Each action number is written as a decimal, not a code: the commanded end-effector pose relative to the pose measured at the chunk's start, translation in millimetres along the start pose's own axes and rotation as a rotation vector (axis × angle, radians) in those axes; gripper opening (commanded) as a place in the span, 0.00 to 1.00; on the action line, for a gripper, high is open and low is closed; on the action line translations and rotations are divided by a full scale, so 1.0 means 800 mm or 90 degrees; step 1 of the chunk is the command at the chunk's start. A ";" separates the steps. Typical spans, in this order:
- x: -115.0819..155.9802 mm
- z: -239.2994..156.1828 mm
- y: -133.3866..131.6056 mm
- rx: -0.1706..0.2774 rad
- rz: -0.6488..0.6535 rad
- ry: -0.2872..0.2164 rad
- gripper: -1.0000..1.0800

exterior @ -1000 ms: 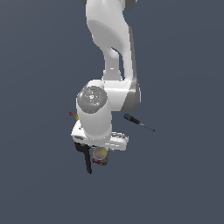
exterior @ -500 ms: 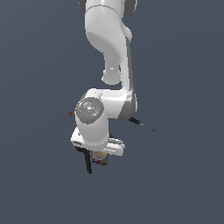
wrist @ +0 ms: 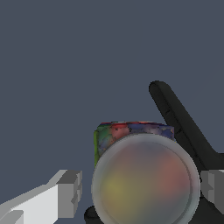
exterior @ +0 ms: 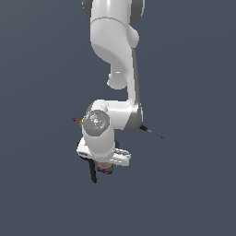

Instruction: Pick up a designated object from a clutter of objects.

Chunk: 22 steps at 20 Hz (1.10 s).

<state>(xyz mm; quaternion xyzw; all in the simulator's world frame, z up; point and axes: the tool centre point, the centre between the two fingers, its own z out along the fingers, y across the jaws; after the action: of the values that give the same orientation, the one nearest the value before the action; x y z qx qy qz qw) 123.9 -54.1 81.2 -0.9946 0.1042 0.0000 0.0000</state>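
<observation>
The designated jar [wrist: 144,183] has a pale round top and speckled red, blue and green sides. It fills the gap between my fingers in the wrist view. My gripper [wrist: 140,188] is open and straddles it, with a small gap showing at one finger [wrist: 68,192]. In the exterior view the jar [exterior: 106,170] peeks out under my hand, and my gripper [exterior: 105,166] is mostly hidden by the wrist. The black clamp [wrist: 175,118] lies right beside the jar and shows in the exterior view [exterior: 93,173] too.
A thin screwdriver [exterior: 152,132] sticks out from behind the arm on the exterior view's right. A small red tip [exterior: 74,120] and an orange lump [exterior: 81,122] show at the arm's other side. The floor is plain dark grey.
The hand has come down a little over the jar and shifted slightly toward the exterior view's left. The upper arm has leaned further forward.
</observation>
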 end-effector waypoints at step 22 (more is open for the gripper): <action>-0.001 0.027 0.000 0.000 0.000 -0.001 0.00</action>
<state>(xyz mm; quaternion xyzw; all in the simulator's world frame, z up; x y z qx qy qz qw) 123.4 -54.3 58.0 -0.9945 0.1045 0.0013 0.0000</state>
